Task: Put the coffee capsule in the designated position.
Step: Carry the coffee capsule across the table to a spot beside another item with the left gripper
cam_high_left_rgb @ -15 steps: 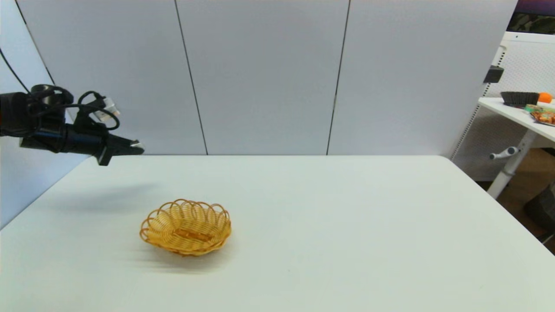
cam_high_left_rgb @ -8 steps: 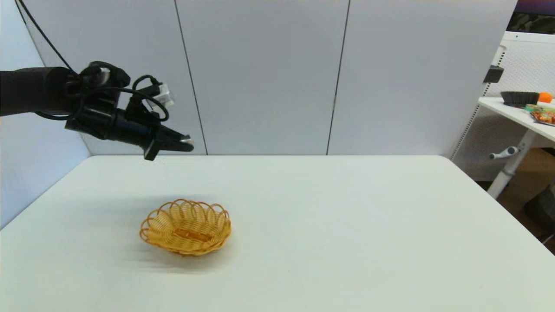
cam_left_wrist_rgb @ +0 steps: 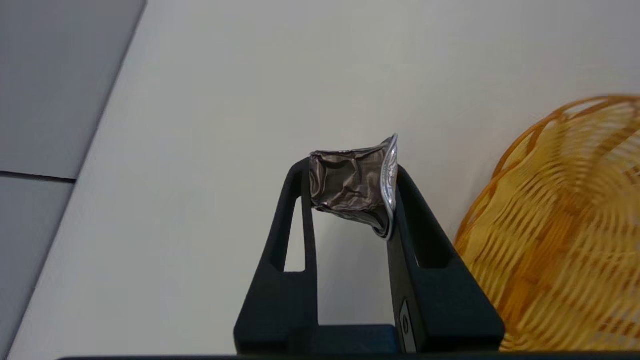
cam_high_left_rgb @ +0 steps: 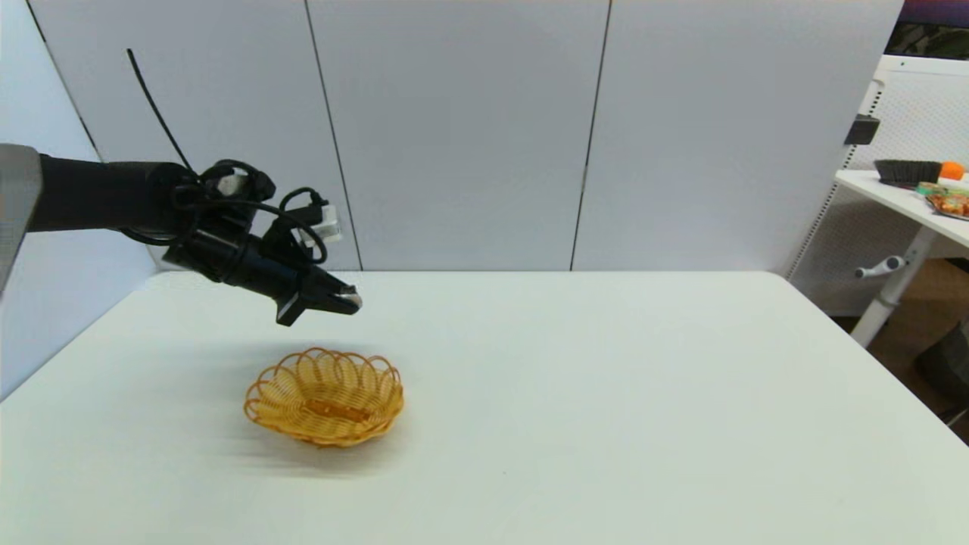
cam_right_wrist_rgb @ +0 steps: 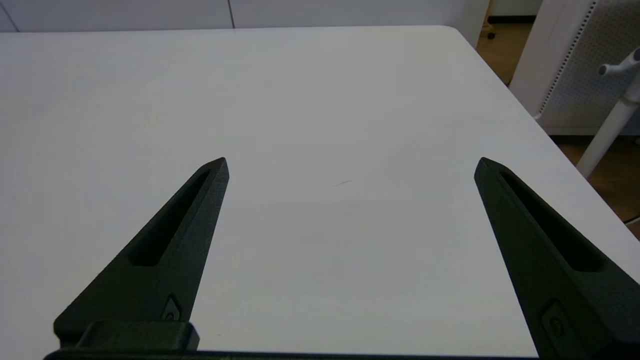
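Observation:
My left gripper (cam_high_left_rgb: 350, 300) hangs in the air above the table, just behind and above the far rim of the wicker basket (cam_high_left_rgb: 324, 396). It is shut on the coffee capsule (cam_left_wrist_rgb: 352, 183), a small crumpled silvery piece with a shiny rim, pinched between the two black fingertips. In the left wrist view the basket (cam_left_wrist_rgb: 565, 225) shows beside the gripper (cam_left_wrist_rgb: 350, 172), off to one side of the capsule. My right gripper (cam_right_wrist_rgb: 350, 167) shows only in its own wrist view, open over bare table, with nothing between its fingers.
The white table (cam_high_left_rgb: 606, 393) has a far edge against grey wall panels. A second table (cam_high_left_rgb: 908, 197) with a dark bowl and snacks stands at the far right, beyond the table's right edge.
My left arm has swung in from the far left toward the right and downward, carrying the capsule to a spot near the basket's far rim. The basket has not moved.

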Controlling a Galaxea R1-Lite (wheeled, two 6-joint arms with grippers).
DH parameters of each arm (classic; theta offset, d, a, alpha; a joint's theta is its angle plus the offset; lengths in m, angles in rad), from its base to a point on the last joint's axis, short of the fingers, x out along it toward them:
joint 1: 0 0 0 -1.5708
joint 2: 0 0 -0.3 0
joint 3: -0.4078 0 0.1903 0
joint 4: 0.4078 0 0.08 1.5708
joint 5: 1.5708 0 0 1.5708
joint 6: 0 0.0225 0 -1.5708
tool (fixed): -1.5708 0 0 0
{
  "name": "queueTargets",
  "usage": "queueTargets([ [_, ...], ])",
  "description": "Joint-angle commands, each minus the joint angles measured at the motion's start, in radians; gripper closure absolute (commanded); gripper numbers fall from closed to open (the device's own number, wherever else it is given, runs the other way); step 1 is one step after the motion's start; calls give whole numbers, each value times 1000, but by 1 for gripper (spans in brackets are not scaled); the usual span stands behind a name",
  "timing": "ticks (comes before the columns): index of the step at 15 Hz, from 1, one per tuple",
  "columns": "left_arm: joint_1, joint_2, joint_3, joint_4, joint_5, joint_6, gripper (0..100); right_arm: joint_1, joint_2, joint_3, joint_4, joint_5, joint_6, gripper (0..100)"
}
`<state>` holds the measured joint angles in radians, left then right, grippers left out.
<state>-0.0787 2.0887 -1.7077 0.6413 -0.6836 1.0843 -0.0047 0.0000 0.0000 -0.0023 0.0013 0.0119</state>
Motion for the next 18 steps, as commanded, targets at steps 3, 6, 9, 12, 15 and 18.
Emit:
queueTargets([
  [3,-3,99,10,1,1,59,100,0,0,0,-1,0,0,0],
  [6,-4,114,6,-29,-1,59,100,0,0,0,-1,0,0,0],
  [9,-6,116,6,-49,-1,55,100,0,2,0,-1,0,0,0],
  [12,-4,116,5,-49,-2,54,0,0,0,0,-1,0,0,0],
  [15,-6,103,-13,-51,-4,52,0,0,0,0,-1,0,0,0],
  [18,-4,28,-106,-49,9,49,0,0,0,0,-1,0,0,0],
])
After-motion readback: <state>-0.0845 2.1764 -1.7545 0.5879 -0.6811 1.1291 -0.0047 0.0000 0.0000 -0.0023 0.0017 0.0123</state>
